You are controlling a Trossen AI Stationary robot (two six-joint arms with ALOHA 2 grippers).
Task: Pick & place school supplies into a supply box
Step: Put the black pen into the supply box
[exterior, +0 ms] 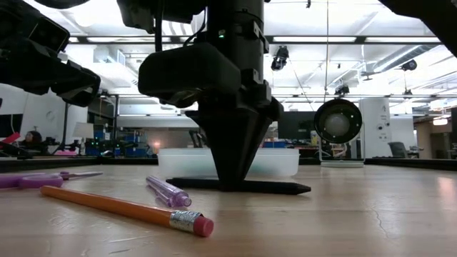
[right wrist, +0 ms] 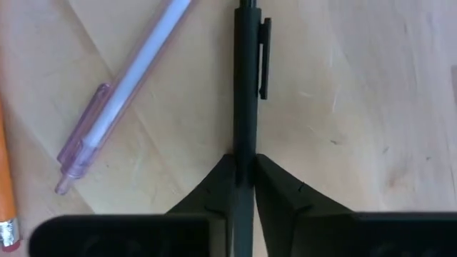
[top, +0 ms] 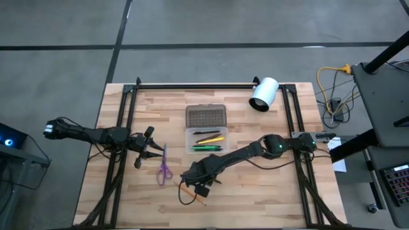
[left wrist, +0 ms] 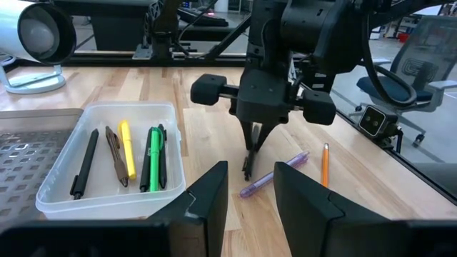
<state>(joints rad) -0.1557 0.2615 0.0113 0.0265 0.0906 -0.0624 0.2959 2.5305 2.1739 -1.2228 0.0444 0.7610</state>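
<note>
My right gripper (right wrist: 244,161) stands over the table's near middle, shut on a black pen (right wrist: 245,86) that lies on the wood. A purple pen (right wrist: 121,93) and an orange pencil (exterior: 121,208) with a pink eraser lie beside it. Purple-handled scissors (top: 164,168) lie flat to the left. The clear supply box (top: 206,140) sits at the table's middle with its dotted lid (top: 206,116) laid open toward the far side; several pens (left wrist: 121,157) lie in it, black, brown, yellow and green. My left gripper (left wrist: 250,168) hovers open left of the scissors, holding nothing. My right gripper pinches the black pen's barrel (right wrist: 245,146) about midway along it, below the clip, between its two fingers (exterior: 235,153). The fingers come from above, pointing down, and lie across the pen. The pen (exterior: 285,188) lies level on the table.
A white cylinder (top: 263,94) lies on the table's far right part. Black frame rails (top: 192,85) run along the far edge and down both sides. Bare wood shows right of the box and along the near edge.
</note>
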